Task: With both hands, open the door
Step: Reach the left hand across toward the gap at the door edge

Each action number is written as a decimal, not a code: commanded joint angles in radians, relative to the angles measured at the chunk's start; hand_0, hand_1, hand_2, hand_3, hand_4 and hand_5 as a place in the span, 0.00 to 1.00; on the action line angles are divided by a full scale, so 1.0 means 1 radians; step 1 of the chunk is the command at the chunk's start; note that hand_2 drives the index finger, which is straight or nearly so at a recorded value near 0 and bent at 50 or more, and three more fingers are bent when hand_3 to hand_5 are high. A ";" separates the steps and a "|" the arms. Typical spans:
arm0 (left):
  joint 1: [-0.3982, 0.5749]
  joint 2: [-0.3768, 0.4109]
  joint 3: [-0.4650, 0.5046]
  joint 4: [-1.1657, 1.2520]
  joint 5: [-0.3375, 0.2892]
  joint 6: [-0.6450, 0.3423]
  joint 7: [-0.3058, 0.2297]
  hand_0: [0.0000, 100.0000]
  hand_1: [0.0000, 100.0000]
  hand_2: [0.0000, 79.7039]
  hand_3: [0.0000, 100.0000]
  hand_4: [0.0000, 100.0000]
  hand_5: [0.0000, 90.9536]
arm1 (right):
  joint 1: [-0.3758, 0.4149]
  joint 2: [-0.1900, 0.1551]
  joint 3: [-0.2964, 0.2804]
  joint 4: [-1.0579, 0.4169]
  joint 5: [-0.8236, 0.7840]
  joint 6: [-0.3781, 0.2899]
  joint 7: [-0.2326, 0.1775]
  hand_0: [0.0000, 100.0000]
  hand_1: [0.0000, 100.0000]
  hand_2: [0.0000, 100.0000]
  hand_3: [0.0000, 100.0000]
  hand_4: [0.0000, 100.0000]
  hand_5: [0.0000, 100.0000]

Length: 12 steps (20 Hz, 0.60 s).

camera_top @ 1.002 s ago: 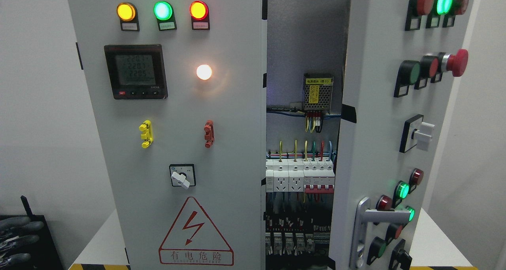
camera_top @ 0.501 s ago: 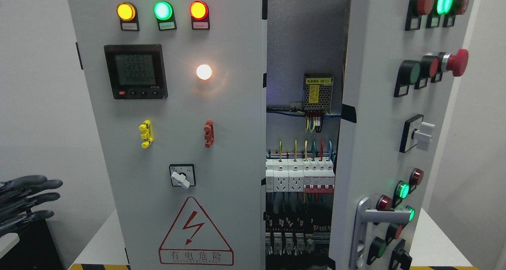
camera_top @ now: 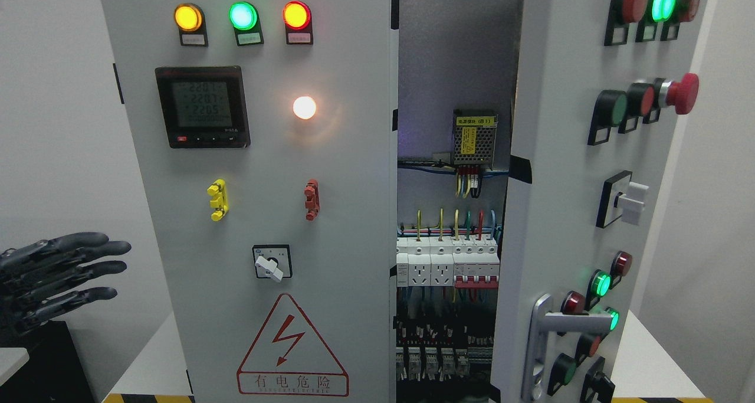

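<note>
while door stands ajar, left hand (outstretched) hovers apart.

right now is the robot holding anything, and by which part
Nothing is held. The left hand hovers left of the cabinet, fingers stretched out and apart from the left door. The right door's handle is untouched; no right hand shows.

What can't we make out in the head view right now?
- Right hand: out of frame.
- Left hand: wrist and arm cut off by the left edge.
- Right door: bottom cut off below the handle.
- Cabinet interior: right part hidden behind that door.
- Lamp labels: print too small.
</note>
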 commanded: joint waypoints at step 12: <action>-0.895 -0.176 -1.168 0.001 0.135 0.009 0.018 0.00 0.00 0.00 0.00 0.03 0.00 | 0.000 0.000 0.000 0.000 0.000 0.000 0.000 0.11 0.00 0.00 0.00 0.00 0.00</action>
